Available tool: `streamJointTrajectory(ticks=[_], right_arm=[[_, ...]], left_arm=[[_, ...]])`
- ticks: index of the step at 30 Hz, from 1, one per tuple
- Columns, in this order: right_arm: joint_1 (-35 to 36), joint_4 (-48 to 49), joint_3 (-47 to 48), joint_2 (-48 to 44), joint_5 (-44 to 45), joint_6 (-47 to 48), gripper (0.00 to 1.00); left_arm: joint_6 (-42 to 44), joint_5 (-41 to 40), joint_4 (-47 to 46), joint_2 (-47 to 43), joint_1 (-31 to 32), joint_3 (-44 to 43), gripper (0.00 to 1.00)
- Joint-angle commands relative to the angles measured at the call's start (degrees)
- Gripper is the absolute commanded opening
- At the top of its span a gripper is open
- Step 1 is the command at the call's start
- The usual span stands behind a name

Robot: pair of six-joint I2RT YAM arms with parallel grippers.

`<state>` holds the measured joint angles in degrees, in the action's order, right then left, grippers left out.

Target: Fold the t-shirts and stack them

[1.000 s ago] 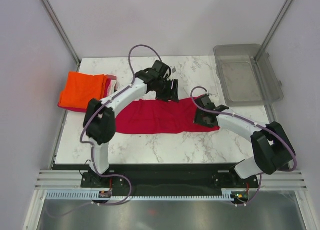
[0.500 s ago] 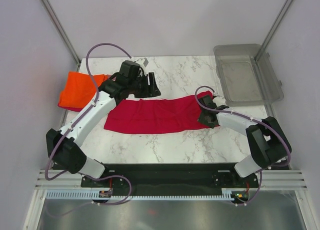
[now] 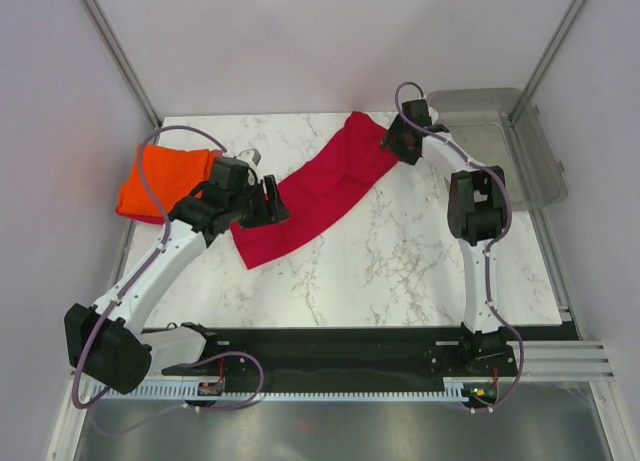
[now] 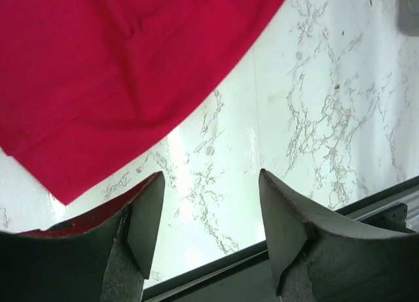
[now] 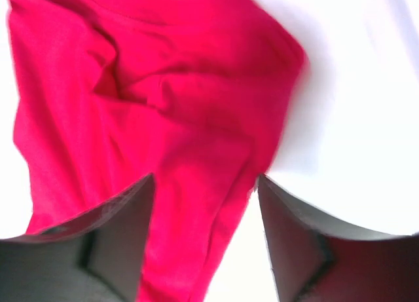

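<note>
A crimson red t-shirt (image 3: pixel 320 186) lies stretched in a long diagonal band on the marble table, from the near left to the far right. My left gripper (image 3: pixel 272 203) is at its near-left end. In the left wrist view the left gripper (image 4: pixel 209 177) is open over bare marble, with the shirt (image 4: pixel 118 73) ahead and beside its left finger. My right gripper (image 3: pixel 392 141) is at the shirt's far end. In the right wrist view its jaws (image 5: pixel 204 179) stand apart with red cloth (image 5: pixel 150 105) running between them. A folded bright orange t-shirt (image 3: pixel 160 179) lies at the far left.
A clear grey plastic bin (image 3: pixel 500 146) sits at the far right, just beyond the right gripper. The table's black front edge (image 4: pixel 275 249) shows at the bottom right of the left wrist view. Metal frame posts stand at the back corners.
The crimson shirt swung from lying across the table to a diagonal, its right end now at the back. The right arm reached far back; the left arm pulled toward the near left.
</note>
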<state>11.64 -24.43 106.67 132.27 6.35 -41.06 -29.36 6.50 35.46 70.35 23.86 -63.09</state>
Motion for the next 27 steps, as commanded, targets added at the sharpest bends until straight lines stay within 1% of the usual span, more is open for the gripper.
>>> streamJointTrajectory(ticks=[1, 2, 3, 4, 5, 6, 8, 9, 11, 12, 13, 14, 15, 16, 17, 18, 20, 21, 23, 24, 25, 27], right_arm=[[-0.57, -6.15, 13.38, 2.21, -8.80, 4.92, 0.75], [-0.56, -5.46, 12.52, 0.73, -8.98, 5.46, 0.79], [-0.48, -4.15, 7.37, -3.73, -9.33, 5.64, 0.82], [-0.48, -0.66, 4.02, -6.38, -11.51, 5.90, 0.82], [-0.30, 0.86, 0.59, -8.93, -12.14, 5.99, 0.83], [-0.04, 1.91, -5.88, -13.92, -12.41, 6.08, 0.84], [1.01, 4.90, -12.42, -18.78, -13.99, 6.34, 0.84], [1.54, 6.04, -18.89, -23.06, -14.60, 5.91, 0.80], [3.65, 9.38, -25.25, -26.61, -17.58, 3.89, 0.76], [4.61, 10.70, -31.38, -29.67, -18.12, 2.58, 0.72], [6.97, 13.67, -34.40, -31.18, -18.39, 1.52, 0.71], [8.30, 15.09, -37.21, -32.50, -17.87, 0.29, 0.70], [9.70, 16.41, -42.02, -35.03, -16.99, -2.86, 0.69], [12.85, 18.86, -44.07, -36.10, -15.94, -4.37, 0.68], [14.54, 19.41, -47.05, -36.98, -13.15, -6.30, 0.68], [16.12, 19.76, -48.13, -38.21, -11.73, -10.06, 0.65], [20.51, 20.91, -49.71, -38.84, -8.56, -14.47, 0.66], [22.01, 21.95, -51.11, -39.19, -5.07, -19.19, 0.68], [26.75, 22.31, -52.00, -39.37, -0.22, -23.61, 0.67], [28.42, 22.92, -52.70, -38.93, 1.80, -25.80, 0.66], [31.66, 23.54, -52.71, -38.41, 5.83, -29.13, 0.66], [34.40, 23.89, -51.75, -36.21, 8.84, -32.67, 0.66]], left_arm=[[-1.92, -0.70, -1.01, -4.86, 0.05, 3.14, 0.67], [-1.84, -1.22, -0.84, -7.04, -0.12, 3.50, 0.67], [-1.84, -1.58, -0.22, -8.02, -0.21, 3.76, 0.68], [-1.84, -1.93, 0.22, -8.90, -0.30, 3.76, 0.68], [-1.84, -2.45, 0.74, -9.61, -0.30, 3.59, 0.68], [-1.84, -2.72, 1.27, -10.92, -0.30, 3.50, 0.68], [-2.10, -3.25, 2.68, -11.89, -0.74, 3.06, 0.68], [-2.19, -3.34, 3.03, -12.86, -1.18, 2.89, 0.68], [-2.63, -3.51, 4.09, -13.65, -2.23, 2.97, 0.68], [-2.63, -3.51, 4.44, -13.92, -2.67, 2.89, 0.68], [-2.63, -3.69, 4.79, -14.53, -3.46, 2.80, 0.68], [-2.54, -3.78, 5.49, -14.80, -3.81, 2.62, 0.68], [-2.37, -3.86, 5.76, -14.97, -4.08, 2.45, 0.68], [-2.19, -3.78, 5.93, -15.41, -4.60, 2.18, 0.68], [-1.93, -3.86, 6.54, -15.59, -4.78, 1.92, 0.68], [-1.84, -3.95, 6.90, -15.76, -4.87, 1.66, 0.68], [-1.40, -4.39, 7.69, -16.12, -5.22, 0.78, 0.68], [-1.31, -4.39, 8.13, -16.29, -5.49, 0.43, 0.68], [-1.13, -4.57, 8.57, -17.08, -5.66, 0.34, 0.68], [-1.22, -4.57, 8.74, -17.43, -5.66, 0.25, 0.68], [-1.13, -4.57, 8.83, -17.70, -5.84, 0.34, 0.69], [-0.96, -4.74, 9.18, -18.23, -5.93, 0.25, 0.69]])
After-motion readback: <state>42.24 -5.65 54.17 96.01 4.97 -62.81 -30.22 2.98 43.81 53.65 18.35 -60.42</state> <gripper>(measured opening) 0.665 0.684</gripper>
